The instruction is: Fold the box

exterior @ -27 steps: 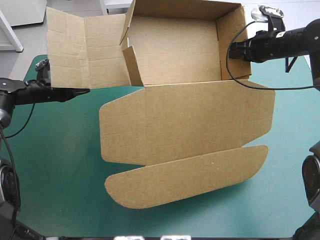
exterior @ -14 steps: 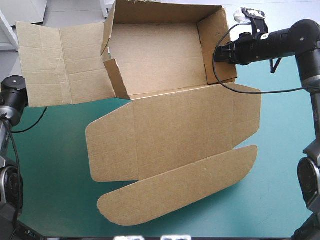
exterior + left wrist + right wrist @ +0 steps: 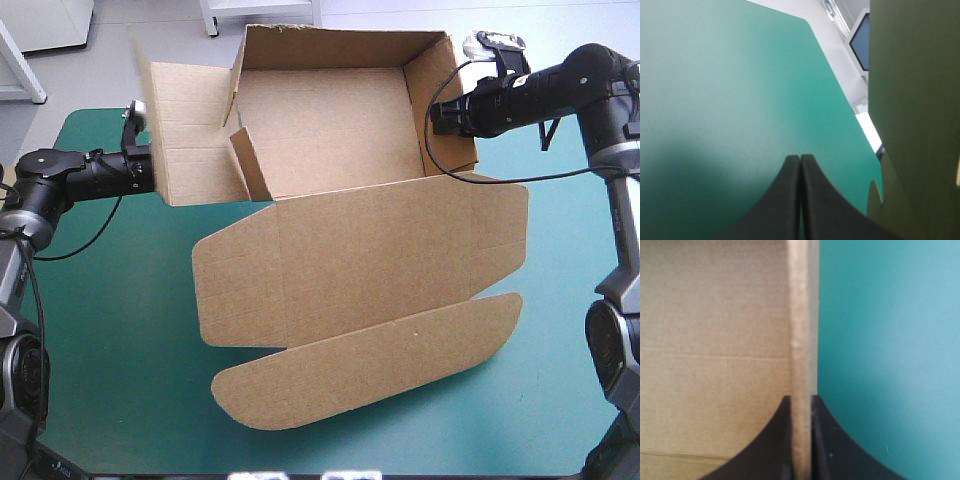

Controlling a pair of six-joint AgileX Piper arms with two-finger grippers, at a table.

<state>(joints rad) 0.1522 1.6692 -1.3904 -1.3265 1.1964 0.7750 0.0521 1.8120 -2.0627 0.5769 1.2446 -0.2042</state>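
Box (image 3: 340, 130) stands upper centre of the high view, walls raised, lid flat toward the lower frame. Right gripper (image 3: 438, 115): fingers clamped on the right-hand wall. The left gripper (image 3: 150, 172) has its fingers together, holding nothing, against the outspread flap at frame left. Judged step: that flap needs folding inward and tucking. Teal-green counter (image 3: 110, 330) lies smooth.
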